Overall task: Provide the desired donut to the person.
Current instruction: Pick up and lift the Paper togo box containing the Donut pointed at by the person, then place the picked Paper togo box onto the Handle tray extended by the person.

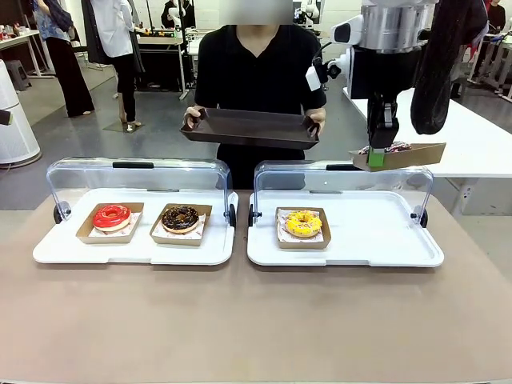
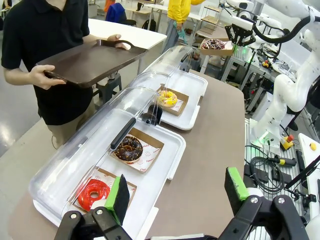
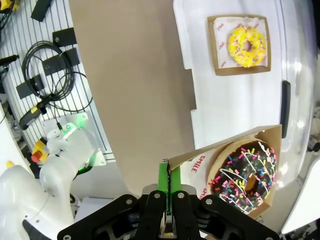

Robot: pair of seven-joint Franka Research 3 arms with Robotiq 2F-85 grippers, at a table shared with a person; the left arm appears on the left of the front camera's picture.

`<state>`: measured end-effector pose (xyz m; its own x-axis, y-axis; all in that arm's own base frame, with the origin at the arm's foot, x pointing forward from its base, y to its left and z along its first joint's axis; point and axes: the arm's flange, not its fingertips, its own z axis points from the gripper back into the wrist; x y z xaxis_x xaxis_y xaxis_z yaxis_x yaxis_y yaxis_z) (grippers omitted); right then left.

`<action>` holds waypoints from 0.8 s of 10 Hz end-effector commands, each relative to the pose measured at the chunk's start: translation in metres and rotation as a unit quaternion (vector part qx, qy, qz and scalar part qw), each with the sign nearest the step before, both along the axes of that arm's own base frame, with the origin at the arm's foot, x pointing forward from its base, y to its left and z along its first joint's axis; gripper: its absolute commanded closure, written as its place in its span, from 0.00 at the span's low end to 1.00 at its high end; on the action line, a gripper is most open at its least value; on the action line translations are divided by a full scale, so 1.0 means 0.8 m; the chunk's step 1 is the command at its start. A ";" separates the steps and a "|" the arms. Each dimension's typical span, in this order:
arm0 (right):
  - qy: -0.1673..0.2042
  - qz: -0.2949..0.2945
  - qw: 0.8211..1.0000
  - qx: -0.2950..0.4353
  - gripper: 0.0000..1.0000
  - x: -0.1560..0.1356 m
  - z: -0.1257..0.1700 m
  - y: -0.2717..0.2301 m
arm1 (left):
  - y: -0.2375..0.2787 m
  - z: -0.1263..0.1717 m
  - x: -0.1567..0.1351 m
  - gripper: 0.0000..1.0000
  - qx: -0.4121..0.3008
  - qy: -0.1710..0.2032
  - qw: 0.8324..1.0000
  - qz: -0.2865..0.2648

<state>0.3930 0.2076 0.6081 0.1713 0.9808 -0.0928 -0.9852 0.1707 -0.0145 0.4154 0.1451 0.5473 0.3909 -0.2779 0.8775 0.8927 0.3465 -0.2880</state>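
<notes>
Right gripper (image 1: 376, 157) clamps brown cardboard tray (image 1: 418, 153) of chocolate sprinkled donut (image 3: 244, 172) above right-hand white plastic tray (image 1: 384, 240). Left gripper (image 2: 177, 189) splayed, empty.

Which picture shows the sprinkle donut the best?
The right wrist view: the sprinkle donut is close, seen from above, sprinkles and white stripes clear. The front view shows its top over the cardboard tray. The left wrist view shows it small, far away.

Sprinkled chocolate donut (image 3: 245, 172) in a tilted cardboard tray (image 3: 272, 136), aloft in the right gripper (image 3: 166, 176); person (image 1: 256, 72) holds a brown tray (image 1: 252, 126)
</notes>
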 end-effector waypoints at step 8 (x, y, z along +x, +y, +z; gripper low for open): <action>0.001 0.000 1.000 -0.001 1.00 -0.002 -0.001 -0.001 | 0.001 0.002 0.000 0.00 -0.006 -0.003 1.000 -0.002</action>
<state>0.3930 0.2077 0.6080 0.1704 0.9810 -0.0929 -0.9854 0.1698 -0.0142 0.4154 0.1453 0.5473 0.3910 -0.2778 0.8774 0.8926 0.3467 -0.2880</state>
